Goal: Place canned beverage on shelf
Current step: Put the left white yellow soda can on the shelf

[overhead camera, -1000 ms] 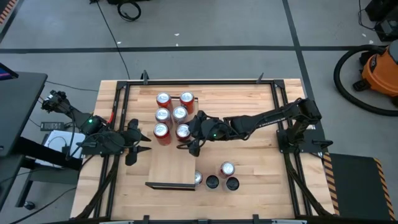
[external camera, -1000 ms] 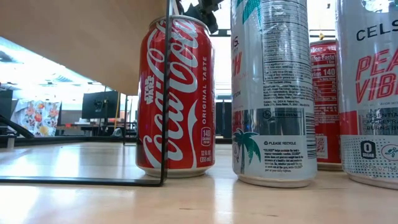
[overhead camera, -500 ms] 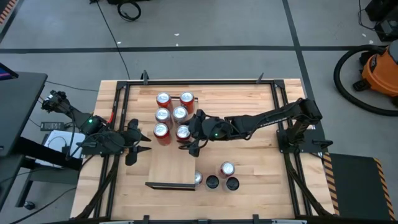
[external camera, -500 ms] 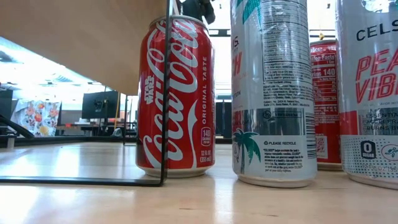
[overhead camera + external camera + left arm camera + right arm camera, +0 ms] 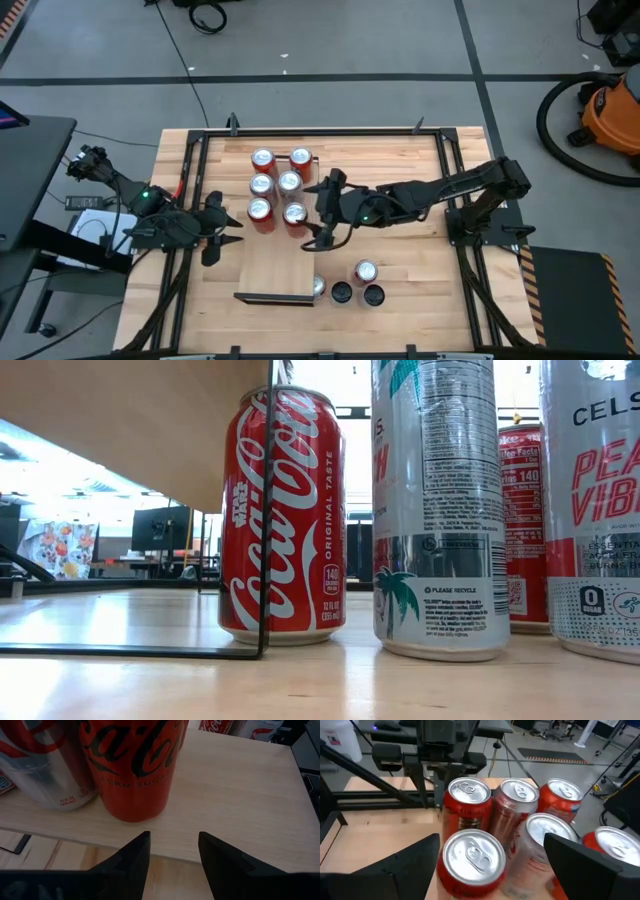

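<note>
The shelf [image 5: 275, 265] is a pale board raised over the table's middle. Several cans stand upright on its far half, among them a red one [image 5: 294, 212] at the group's near right. My right gripper [image 5: 322, 210] hovers open just right of that can and above it. In the right wrist view the can's silver top [image 5: 472, 855] lies between and below the spread fingers, untouched. My left gripper [image 5: 232, 224] waits open at the shelf's left edge, facing a red can [image 5: 132, 770].
More cans stand on the tabletop near the shelf's near right corner: a red one [image 5: 365, 271], two dark-topped ones [image 5: 342, 293] and one beside the shelf's wire leg [image 5: 318, 287]. The low view shows them close up beside the shelf's underside [image 5: 120, 420].
My right gripper has drawn back from the cans toward the table's right edge and risen, rolling a little. It has left the low view, where it showed above the red can. The cans on the shelf stand as before.
</note>
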